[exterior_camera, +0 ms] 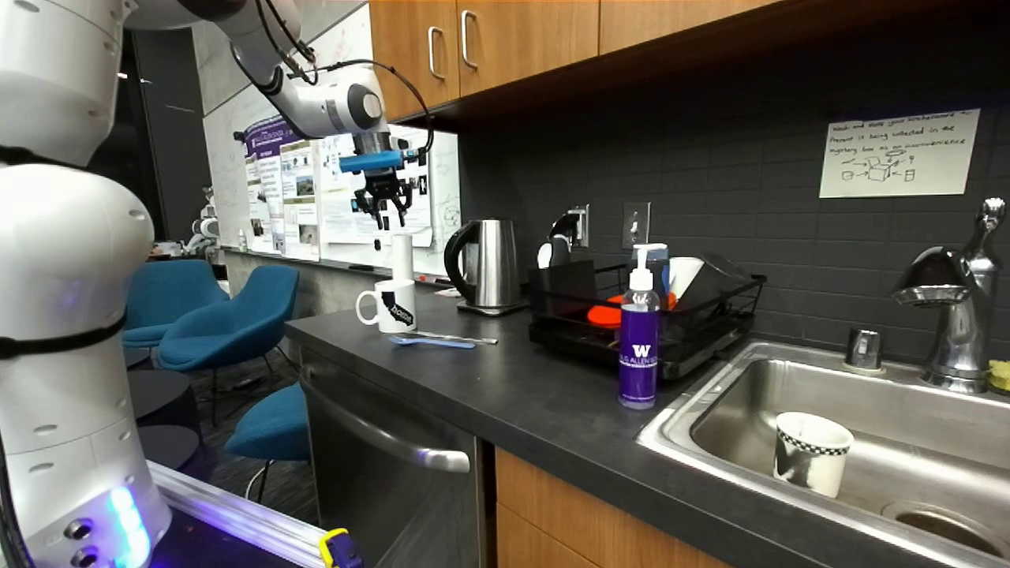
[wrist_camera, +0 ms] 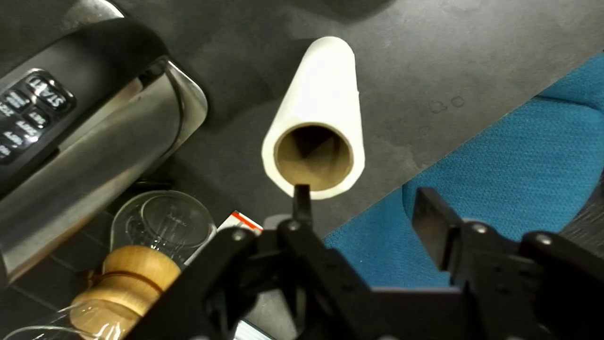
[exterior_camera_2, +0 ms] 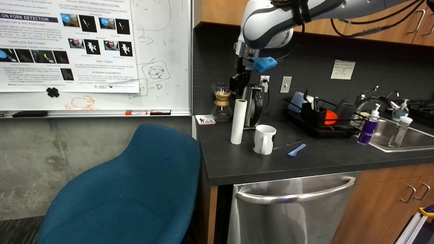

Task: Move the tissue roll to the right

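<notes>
The tissue roll is a slim white cylinder standing upright on the dark counter, in both exterior views (exterior_camera: 402, 256) (exterior_camera_2: 239, 122). The wrist view looks down on the tissue roll (wrist_camera: 325, 89) and into its hollow brown core. My gripper (exterior_camera: 393, 221) is open and empty, pointing down just above the roll's top. In an exterior view the gripper (exterior_camera_2: 238, 88) appears dark against the wall. In the wrist view, one fingertip of the gripper (wrist_camera: 364, 196) overlaps the roll's rim and the other lies to the right with the blue chair behind it. No contact is visible.
A white mug (exterior_camera: 396, 306) stands beside the roll, with a blue utensil (exterior_camera_2: 297, 149) near it. A steel kettle (exterior_camera_2: 254, 108) and a glass carafe (exterior_camera_2: 222, 105) stand behind. Farther along are a dish rack (exterior_camera: 671, 312), a purple bottle (exterior_camera: 639, 347) and a sink (exterior_camera: 742, 386).
</notes>
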Robot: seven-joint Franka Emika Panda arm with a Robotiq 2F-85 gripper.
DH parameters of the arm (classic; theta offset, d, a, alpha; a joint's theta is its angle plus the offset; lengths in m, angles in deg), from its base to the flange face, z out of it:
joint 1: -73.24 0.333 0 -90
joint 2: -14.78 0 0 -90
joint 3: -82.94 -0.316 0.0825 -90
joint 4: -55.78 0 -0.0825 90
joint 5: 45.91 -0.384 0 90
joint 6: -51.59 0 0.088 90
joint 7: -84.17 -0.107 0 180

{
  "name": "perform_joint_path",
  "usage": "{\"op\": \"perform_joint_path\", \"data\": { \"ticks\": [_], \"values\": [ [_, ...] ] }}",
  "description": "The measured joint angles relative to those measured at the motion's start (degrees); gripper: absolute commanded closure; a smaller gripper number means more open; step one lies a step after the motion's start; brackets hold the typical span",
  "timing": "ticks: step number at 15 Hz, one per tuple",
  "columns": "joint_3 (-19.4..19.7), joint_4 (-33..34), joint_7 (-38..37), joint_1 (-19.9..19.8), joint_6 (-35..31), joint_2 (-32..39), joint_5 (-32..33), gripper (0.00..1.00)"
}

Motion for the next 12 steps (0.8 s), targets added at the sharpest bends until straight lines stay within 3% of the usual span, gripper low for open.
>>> {"op": "perform_joint_path", "data": {
  "ticks": [4,12],
  "values": [
    [0.8,0.2,0.0,-0.3,0.2,0.0,0.0,0.99],
    [1.6,1.2,0.0,-0.9,2.5,0.9,0.0,1.00]
  ]
}}
